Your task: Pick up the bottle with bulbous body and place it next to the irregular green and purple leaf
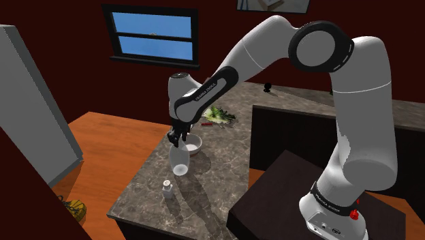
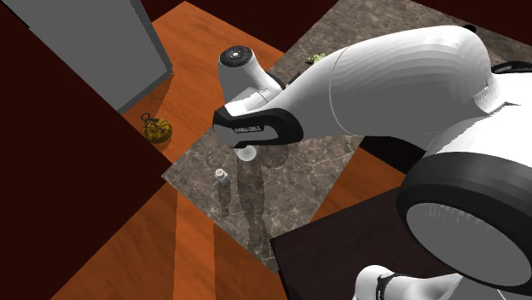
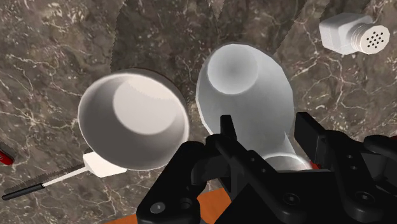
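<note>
Bottle (image 1: 180,161) first: in your shoulder view it is under the gripper (image 1: 178,141), just beside the white bowl (image 1: 193,144) and over the stone table (image 1: 218,163). Reading that view left to right, you have the small shaker (image 1: 167,188), then the bottle and bowl, then the green and purple leaf (image 1: 220,114) farther up the table, well apart from the bottle. I'd judge the grasp, the carry and the set-down beside the leaf not yet done. The base has not left the table.

Your wrist view settles what the shoulder view leaves unclear: the two fingers (image 3: 226,130) are open around the bottle's narrow top. The second exterior view looks down past the arm (image 2: 341,94) and adds the layout: shaker, bottle, then the leaf near the far table edge.
</note>
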Robot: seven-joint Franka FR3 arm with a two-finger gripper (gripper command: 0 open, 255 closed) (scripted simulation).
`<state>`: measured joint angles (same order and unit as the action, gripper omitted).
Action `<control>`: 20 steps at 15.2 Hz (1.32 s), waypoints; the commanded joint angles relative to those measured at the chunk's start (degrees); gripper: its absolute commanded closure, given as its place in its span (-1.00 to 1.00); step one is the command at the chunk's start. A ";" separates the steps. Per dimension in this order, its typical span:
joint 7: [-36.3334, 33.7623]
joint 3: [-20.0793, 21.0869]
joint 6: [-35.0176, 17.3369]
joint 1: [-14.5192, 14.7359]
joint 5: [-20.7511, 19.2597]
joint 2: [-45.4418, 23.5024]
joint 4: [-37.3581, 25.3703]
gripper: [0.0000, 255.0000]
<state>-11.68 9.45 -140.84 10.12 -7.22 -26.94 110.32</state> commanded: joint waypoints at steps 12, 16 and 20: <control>0.85 0.73 5.36 -0.52 1.23 4.47 -0.91 1.00; 1.19 0.98 7.86 -0.69 1.75 6.25 -1.66 1.00; 1.52 1.19 10.41 -0.84 2.22 7.89 -2.60 1.00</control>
<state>-10.36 10.59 -131.10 9.41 -5.18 -19.66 107.79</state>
